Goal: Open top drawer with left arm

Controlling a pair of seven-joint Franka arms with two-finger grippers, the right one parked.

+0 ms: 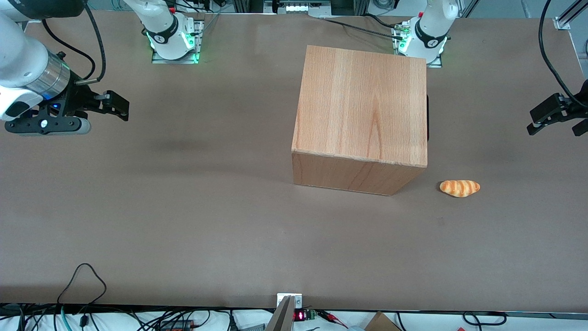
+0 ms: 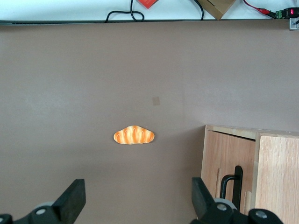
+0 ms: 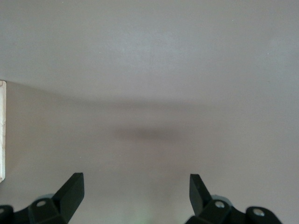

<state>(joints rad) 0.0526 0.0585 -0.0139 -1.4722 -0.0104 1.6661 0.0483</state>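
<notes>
The wood-grain cabinet (image 1: 363,103) stands mid-table, its front turned toward the working arm's end. In the front view only a black sliver of the handle (image 1: 427,117) shows past the cabinet's edge. The left wrist view shows the top drawer's flat wooden front (image 2: 219,154) with its black bar handle (image 2: 232,184), closed flush in the cabinet. My left gripper (image 1: 553,125) hovers above the table in front of the cabinet, well apart from the handle. It (image 2: 138,203) is open, with only bare table between its black fingertips (image 2: 74,198).
A small orange striped bread roll (image 1: 459,188) (image 2: 133,135) lies on the brown table (image 1: 183,207), nearer the front camera than the gripper and beside the cabinet's front corner. Cables and electronics (image 1: 298,316) line the table edge nearest the front camera.
</notes>
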